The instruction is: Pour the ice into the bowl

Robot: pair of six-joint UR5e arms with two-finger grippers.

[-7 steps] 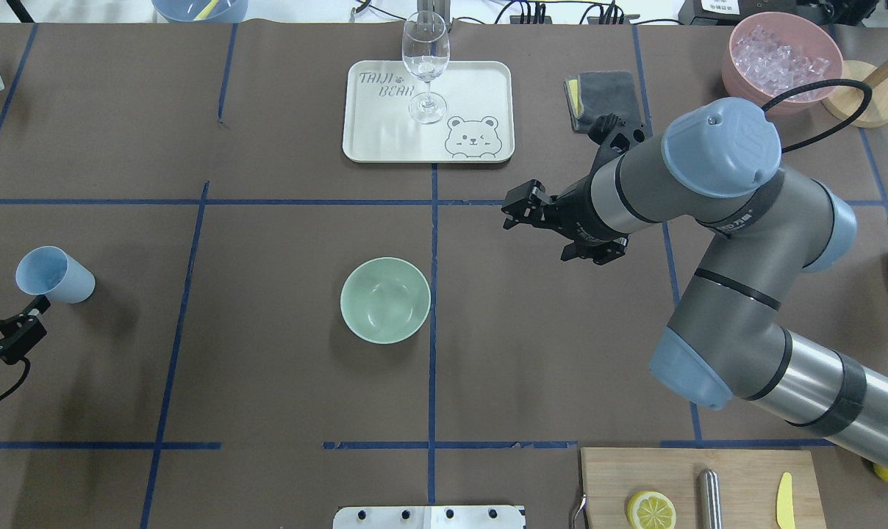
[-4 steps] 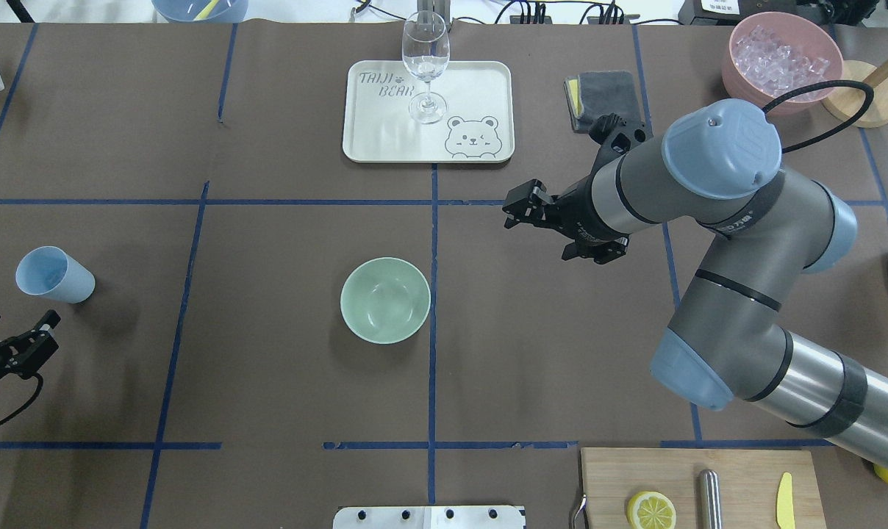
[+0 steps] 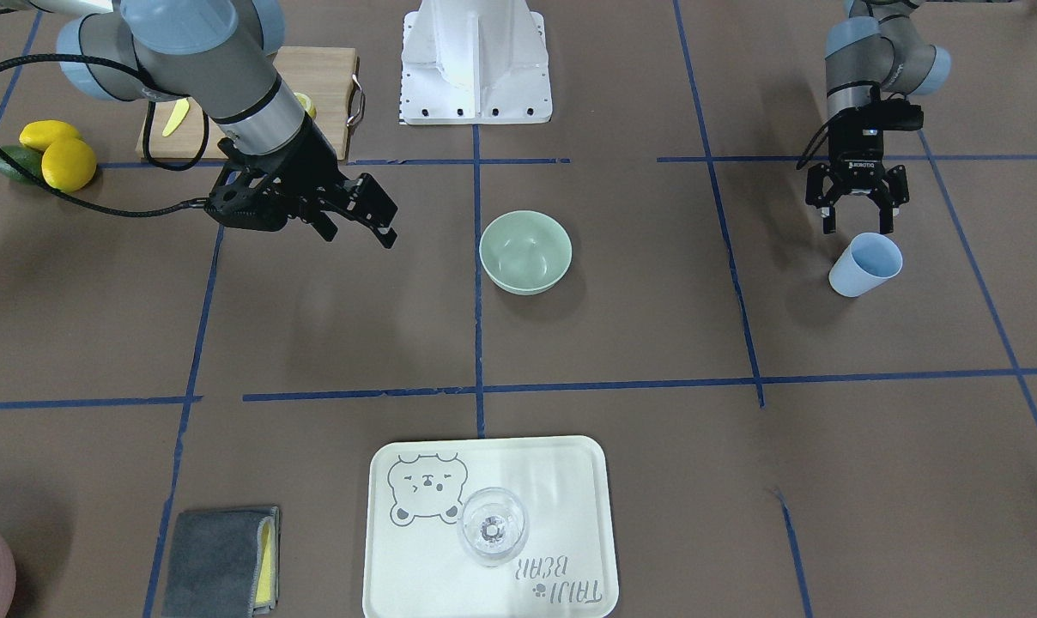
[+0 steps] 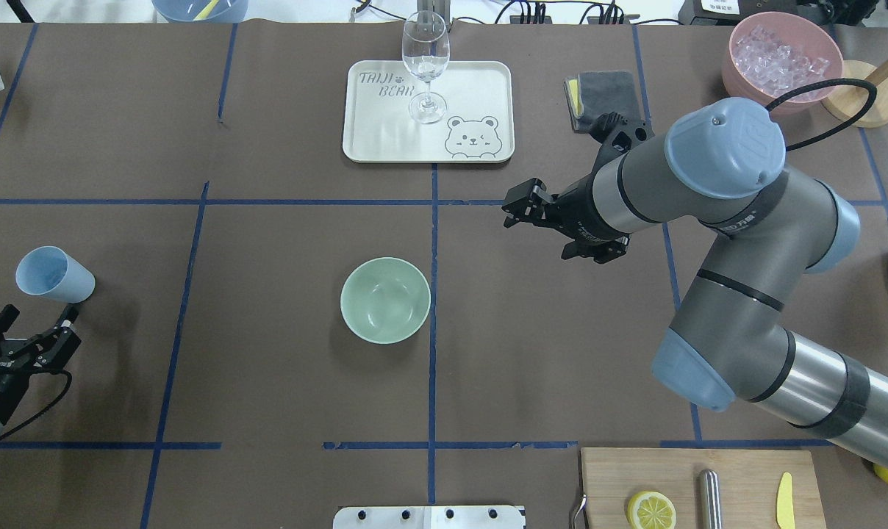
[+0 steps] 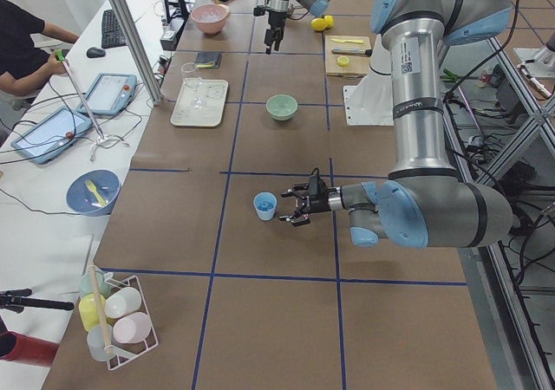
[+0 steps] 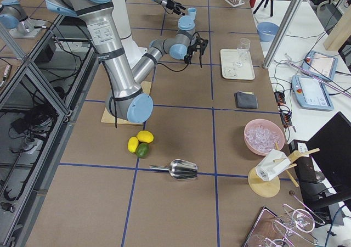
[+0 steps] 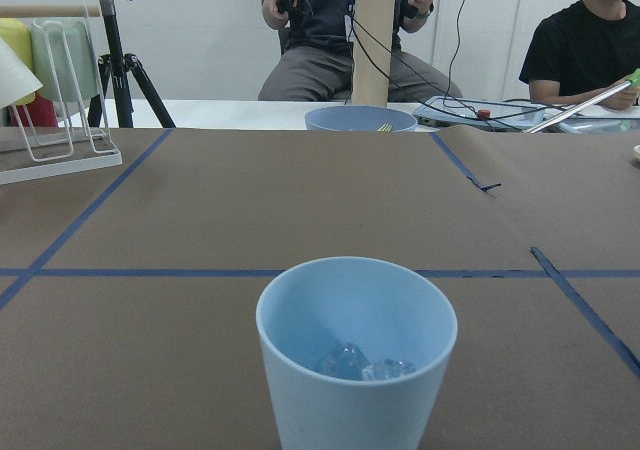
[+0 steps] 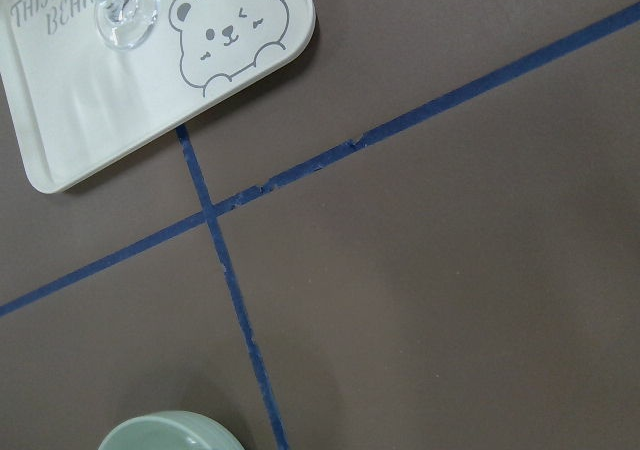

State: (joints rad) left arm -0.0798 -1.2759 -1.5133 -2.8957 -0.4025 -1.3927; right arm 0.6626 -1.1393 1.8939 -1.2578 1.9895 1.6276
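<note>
Light blue cup [image 4: 47, 273], with the ice [image 7: 360, 362] in its bottom, stands well apart from the bowl [image 4: 385, 300], at its 9 o'clock. The left gripper [image 4: 40, 312] waits at the cup's 6 o'clock, spread wide and empty. The step in hand is judged pre-grasp: advance, then close around the cup wall. The right gripper [image 4: 536, 239], at the bowl's 2 o'clock, is parted and empty.

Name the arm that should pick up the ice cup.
Left. Its jaws stand open beside the light blue cup holding the ice; the right arm hangs past the bowl, far from it.
</note>
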